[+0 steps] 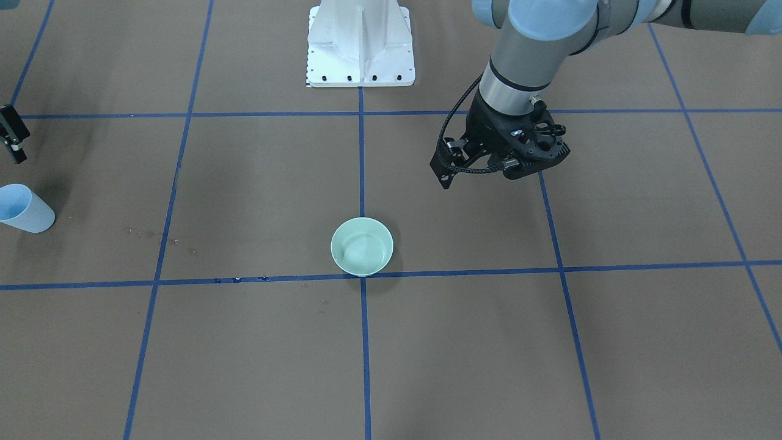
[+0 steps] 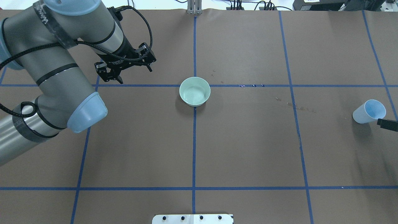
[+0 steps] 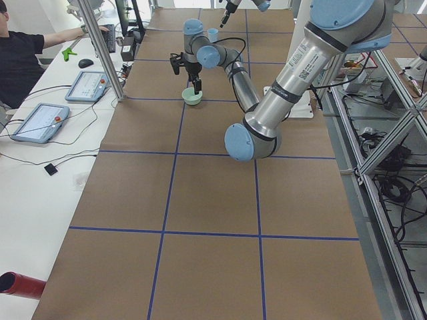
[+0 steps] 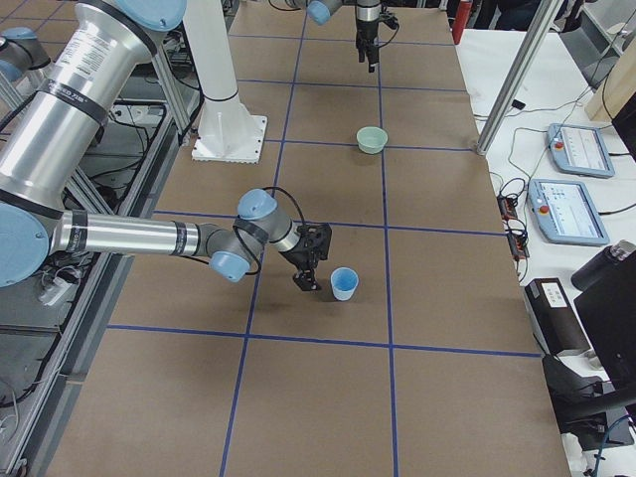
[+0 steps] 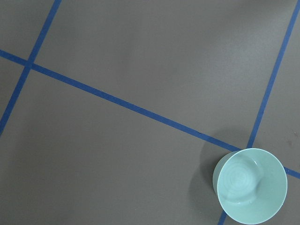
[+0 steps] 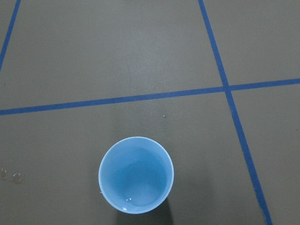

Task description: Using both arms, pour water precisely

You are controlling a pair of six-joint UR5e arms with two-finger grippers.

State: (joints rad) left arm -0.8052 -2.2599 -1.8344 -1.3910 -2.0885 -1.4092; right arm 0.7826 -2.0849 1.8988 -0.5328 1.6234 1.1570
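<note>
A mint-green bowl (image 2: 181, 93) stands at the table's middle on a blue tape cross. It holds water that shows as faint ripples (image 5: 236, 180). My left gripper (image 2: 110, 77) hangs above the table, well to the bowl's left, apart from it, open and empty; it also shows in the front-facing view (image 1: 445, 174). A light blue cup (image 2: 357, 117) stands upright at the far right with a little water glinting in its bottom (image 6: 136, 197). My right gripper (image 4: 306, 281) is beside the cup, not touching. Only its edge shows overhead, so I cannot tell its jaws.
The white pedestal (image 1: 360, 43) stands at the robot's side of the table. Small wet spots (image 2: 298, 107) lie between bowl and cup. Tablets (image 3: 40, 122) and a seated person (image 3: 17, 60) are beyond the table's far edge.
</note>
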